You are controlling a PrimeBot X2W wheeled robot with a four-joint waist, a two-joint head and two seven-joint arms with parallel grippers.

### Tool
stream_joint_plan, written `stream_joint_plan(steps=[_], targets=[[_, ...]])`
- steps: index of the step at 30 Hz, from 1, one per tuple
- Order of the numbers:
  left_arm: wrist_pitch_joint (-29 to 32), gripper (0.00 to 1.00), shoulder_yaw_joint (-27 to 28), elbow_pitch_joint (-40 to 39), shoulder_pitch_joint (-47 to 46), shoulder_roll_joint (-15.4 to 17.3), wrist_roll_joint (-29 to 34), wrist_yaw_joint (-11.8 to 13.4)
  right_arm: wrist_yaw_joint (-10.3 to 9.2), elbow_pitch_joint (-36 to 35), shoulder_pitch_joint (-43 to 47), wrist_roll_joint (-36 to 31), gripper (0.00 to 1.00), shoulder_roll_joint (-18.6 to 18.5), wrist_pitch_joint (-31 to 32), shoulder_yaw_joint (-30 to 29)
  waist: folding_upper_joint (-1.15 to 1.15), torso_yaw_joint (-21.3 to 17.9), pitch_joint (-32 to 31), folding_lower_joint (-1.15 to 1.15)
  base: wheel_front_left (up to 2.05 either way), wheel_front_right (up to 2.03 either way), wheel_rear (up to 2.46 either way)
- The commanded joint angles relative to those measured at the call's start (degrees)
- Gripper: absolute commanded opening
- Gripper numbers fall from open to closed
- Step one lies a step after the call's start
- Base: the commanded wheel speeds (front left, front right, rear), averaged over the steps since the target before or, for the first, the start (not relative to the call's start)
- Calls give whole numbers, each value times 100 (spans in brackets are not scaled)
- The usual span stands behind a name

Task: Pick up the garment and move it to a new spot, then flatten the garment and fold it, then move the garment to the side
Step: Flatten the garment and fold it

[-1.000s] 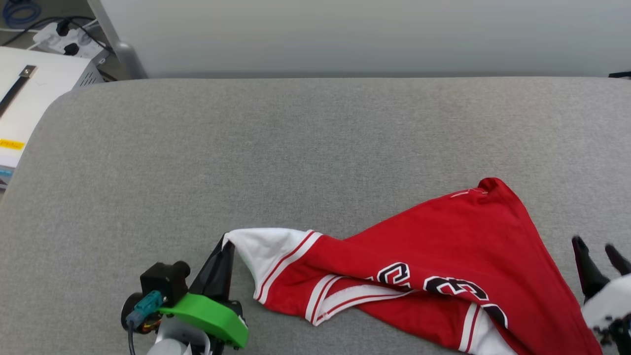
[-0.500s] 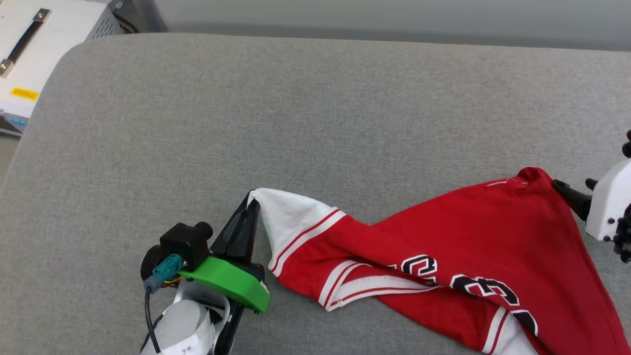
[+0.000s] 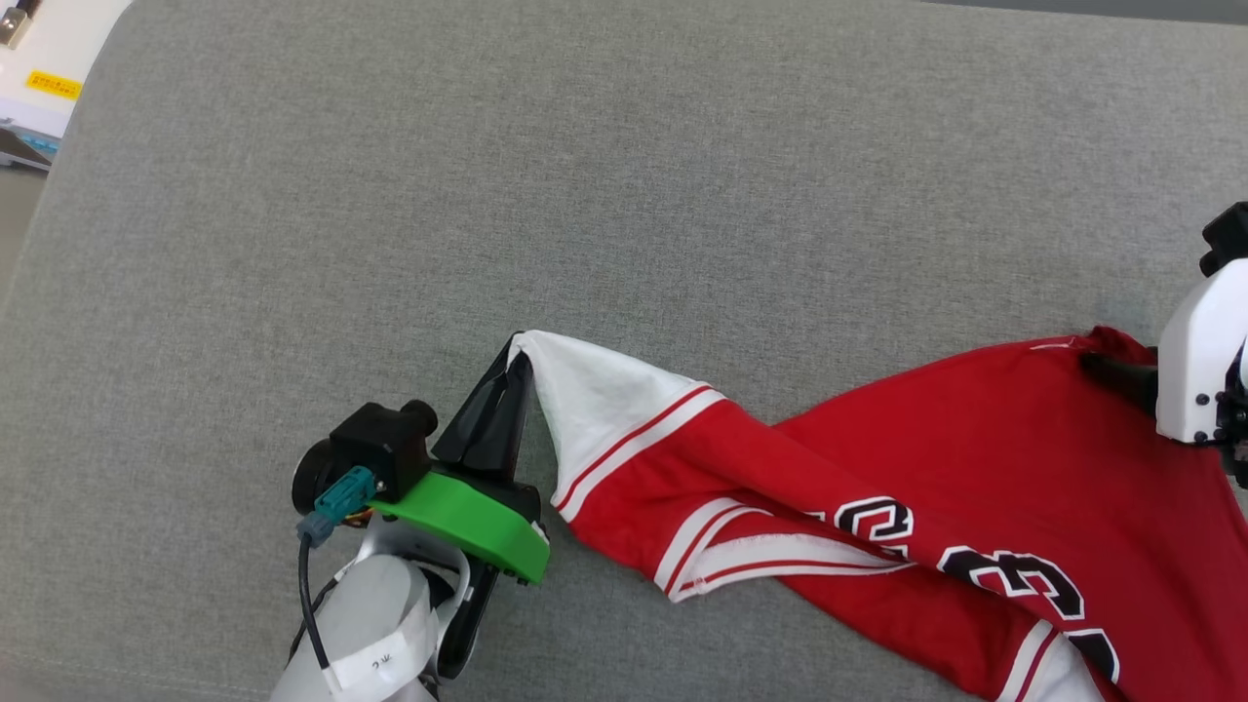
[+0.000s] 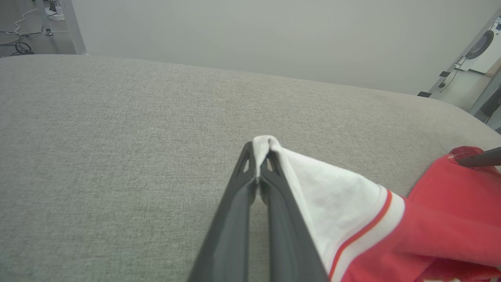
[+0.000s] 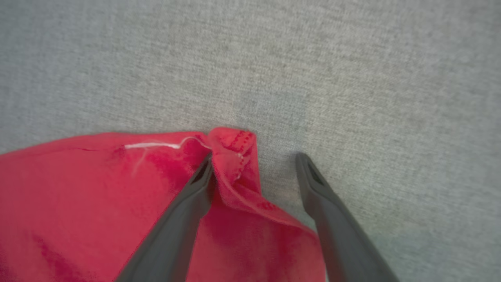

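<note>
The garment [image 3: 926,458], red with a white striped sleeve and black lettering, lies crumpled across the grey cushion [image 3: 624,195] from the middle to the lower right. My left gripper [image 3: 515,356] is shut on the tip of the white sleeve [image 4: 332,196], and the pinch shows plainly at the left gripper [image 4: 258,156] in its wrist view. My right gripper [image 5: 254,158] is open and straddles the garment's far red corner [image 5: 235,143]. One finger [image 5: 195,188] rests on the red cloth, the other on bare cushion. That finger [image 3: 1111,375] also shows at the head view's right edge.
A white box [image 3: 39,58] stands off the cushion's far left corner. A pale wall [image 4: 274,35] rises behind the cushion, with cables on the floor [image 4: 23,23] to the left. Bare grey cushion spreads ahead of the garment and to its left.
The head camera has tilted down, shifting the whole picture. My right gripper has come from beside the garment's right edge to its far red corner, still open. The left gripper keeps hold of the sleeve.
</note>
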Motion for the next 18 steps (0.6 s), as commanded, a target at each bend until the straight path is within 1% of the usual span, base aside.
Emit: stream_joint_plan(steps=[1, 2, 5, 8, 13, 18], targets=[[-44, 0, -7, 12, -118, -32, 41, -45, -3, 257, 187, 105, 46, 159, 213, 251, 0, 31, 47, 0, 0, 0, 0], [-52, 0, 2, 44, -114, -36, 31, -46, -3, 316, 202, 241, 0, 184, 361, 378, 0, 13, 40, 0, 0, 0, 0], [-62, 0, 31, 99, -86, -44, 1, -43, -3, 348, 174, 359, 0, 171, 449, 506, 0, -19, -16, 0, 0, 0, 0], [-69, 0, 84, 176, -29, -69, -65, -29, -3, 343, 87, 452, 0, 130, 351, 554, 0, -53, -146, 0, 0, 0, 0], [-40, 0, 189, 308, 41, 34, -169, -22, -3, 239, -120, 502, 0, 42, -130, 525, 0, -150, -512, 0, 0, 0, 0], [73, 0, 427, 303, -79, 183, -376, 14, -3, 167, -357, 361, 0, 17, -706, 346, 0, -300, -905, 0, 0, 0, 0]])
